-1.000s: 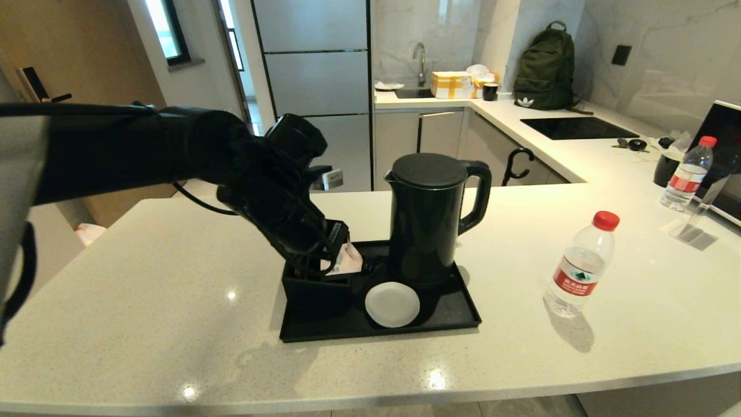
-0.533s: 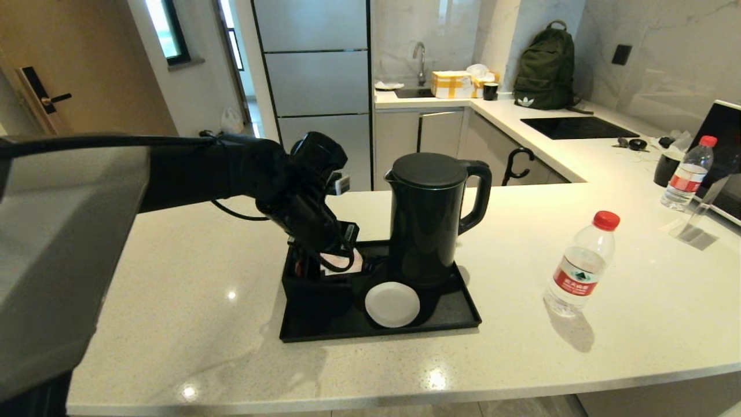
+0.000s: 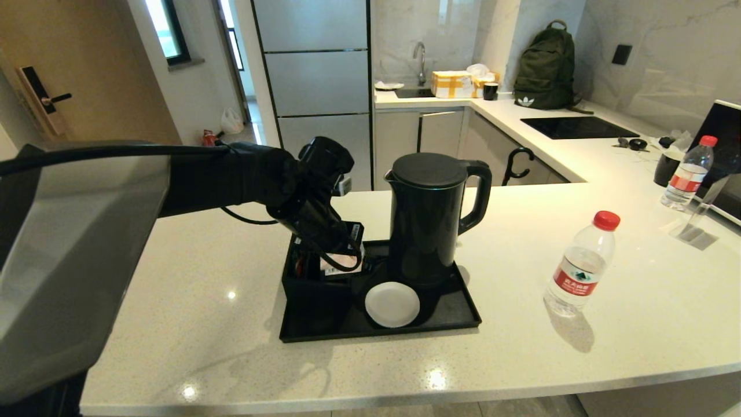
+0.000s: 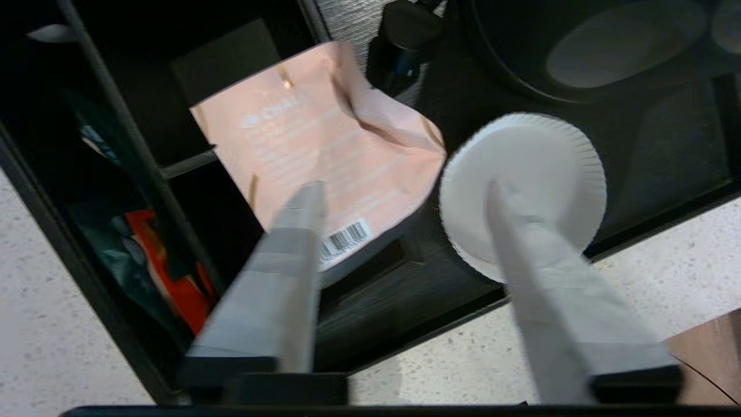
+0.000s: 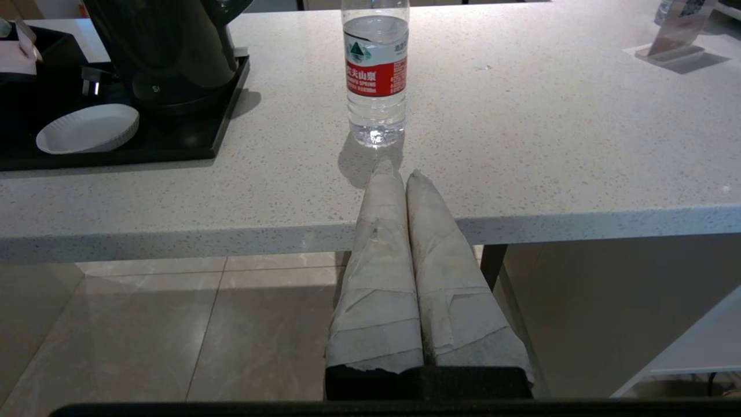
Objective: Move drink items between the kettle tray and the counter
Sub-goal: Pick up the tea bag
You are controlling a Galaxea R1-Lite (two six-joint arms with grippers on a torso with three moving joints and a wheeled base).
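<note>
two water bottles [image 3: 580,264] [image 3: 687,173], one kettle [image 3: 431,215], one tray [image 3: 451,315], one sachet [image 4: 324,168], one white dish [image 3: 392,304]

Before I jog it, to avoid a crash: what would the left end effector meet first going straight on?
Likely the pink tea sachet, one open finger overlapping it; depth unclear.

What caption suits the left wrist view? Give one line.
Open left gripper hovers above crumpled pale pink tea sachet and round white ridged lid.

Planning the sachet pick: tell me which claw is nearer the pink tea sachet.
Left. The left claw hangs open just above the tea sachet in the black box on the kettle tray. The right claw sits shut off the counter edge, facing the water bottle.
</note>
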